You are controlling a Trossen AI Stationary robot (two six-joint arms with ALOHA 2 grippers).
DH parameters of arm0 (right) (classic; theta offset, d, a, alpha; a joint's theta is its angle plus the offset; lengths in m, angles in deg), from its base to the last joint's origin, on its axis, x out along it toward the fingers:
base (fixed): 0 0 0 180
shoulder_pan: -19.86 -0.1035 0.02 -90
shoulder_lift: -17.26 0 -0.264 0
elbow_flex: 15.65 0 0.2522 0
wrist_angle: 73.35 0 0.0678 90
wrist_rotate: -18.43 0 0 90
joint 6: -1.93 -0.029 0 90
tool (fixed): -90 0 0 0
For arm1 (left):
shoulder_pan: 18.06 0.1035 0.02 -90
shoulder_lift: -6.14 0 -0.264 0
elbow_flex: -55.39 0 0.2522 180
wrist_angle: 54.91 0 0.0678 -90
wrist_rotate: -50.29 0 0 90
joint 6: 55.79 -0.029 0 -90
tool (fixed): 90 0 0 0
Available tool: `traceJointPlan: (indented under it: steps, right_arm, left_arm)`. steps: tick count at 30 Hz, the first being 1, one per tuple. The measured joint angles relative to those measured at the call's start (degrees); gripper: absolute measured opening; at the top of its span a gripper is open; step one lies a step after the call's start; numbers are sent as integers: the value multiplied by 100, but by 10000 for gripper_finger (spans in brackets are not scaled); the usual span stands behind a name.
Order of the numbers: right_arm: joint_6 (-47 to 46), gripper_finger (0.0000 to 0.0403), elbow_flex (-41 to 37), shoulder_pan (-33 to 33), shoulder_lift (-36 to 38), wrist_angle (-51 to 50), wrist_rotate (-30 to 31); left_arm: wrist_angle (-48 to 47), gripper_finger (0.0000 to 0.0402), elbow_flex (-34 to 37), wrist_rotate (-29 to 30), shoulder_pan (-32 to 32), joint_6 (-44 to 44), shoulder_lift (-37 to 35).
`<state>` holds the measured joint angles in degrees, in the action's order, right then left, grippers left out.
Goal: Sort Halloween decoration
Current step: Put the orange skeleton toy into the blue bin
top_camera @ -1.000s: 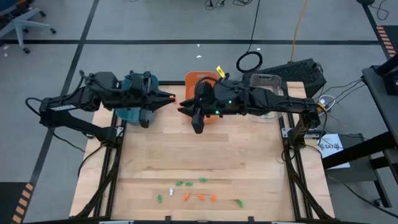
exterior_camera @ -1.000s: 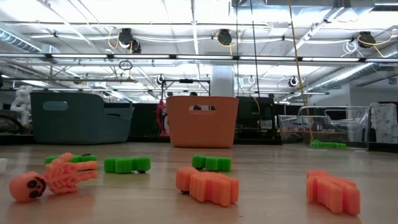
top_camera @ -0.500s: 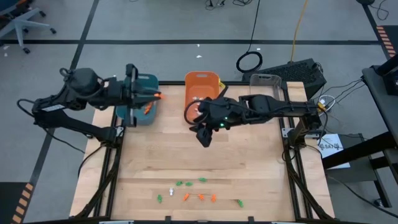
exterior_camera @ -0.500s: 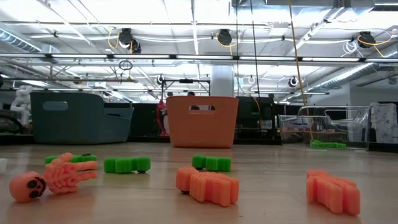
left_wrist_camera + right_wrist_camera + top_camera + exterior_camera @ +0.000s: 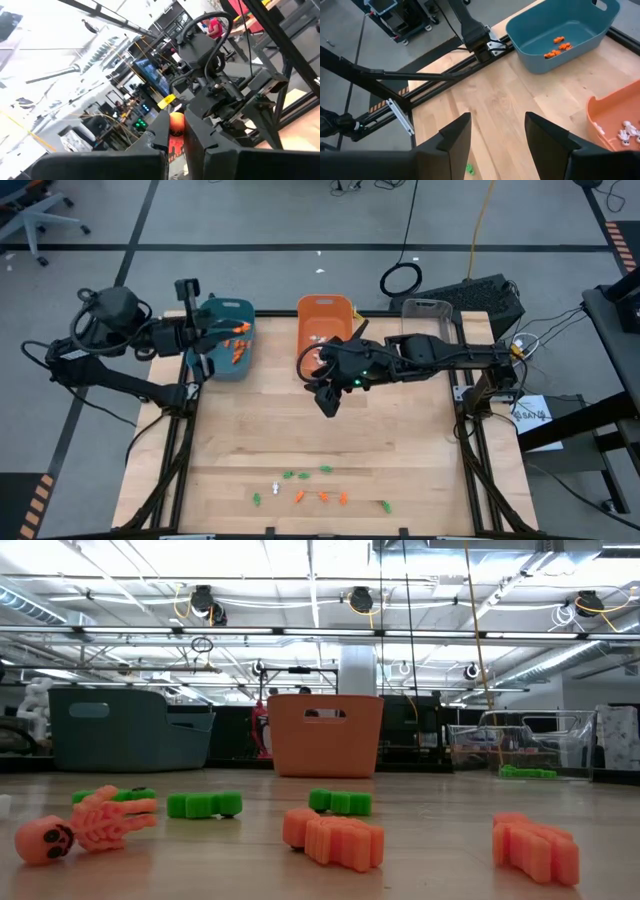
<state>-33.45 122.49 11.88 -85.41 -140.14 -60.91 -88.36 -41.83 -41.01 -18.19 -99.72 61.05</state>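
Orange bin (image 5: 323,325) at the bench's (image 5: 320,440) far edge, teal bin (image 5: 226,340) to one side holding orange pieces, clear bin (image 5: 428,315) to the other. Left gripper (image 5: 179,131) raised beside the teal bin, pinching a small orange trinket (image 5: 177,123); right gripper (image 5: 328,402) just before the orange bin, fingers spread, empty. Halloween decoration (image 5: 318,488) scattered well apart from the bins at the near edge: tiny green, orange and white shapes, among them an orange skeleton (image 5: 85,825).

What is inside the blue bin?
A few small orange trinkets lie on the floor of the blue bin. The right arm's camera shows most of the floor; the corner under the near wall is hidden.
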Motion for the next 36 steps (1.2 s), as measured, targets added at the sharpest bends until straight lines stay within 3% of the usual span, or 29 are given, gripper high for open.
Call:
traceJointPlan:
  steps: [11,20,23,30,36]
  right_arm:
    - [331,169,0,54,0,-4,4]
    - [810,169,0,260,0,-42,4]
    - [822,169,0,413,0,-44,-20]
    - [1222,169,2,832,0,-232,-619]
    - [1917,169,2,1208,0,-713,-630]
  left_arm:
    - [22,25,0,395,-1,189,-96]
    - [-31,25,0,1391,17,2789,-96]
    - [-244,25,0,1608,143,4037,-96]
    - [-2151,25,-2,1852,997,5659,-78]
    - [-3844,25,-2,1900,1970,6567,79]
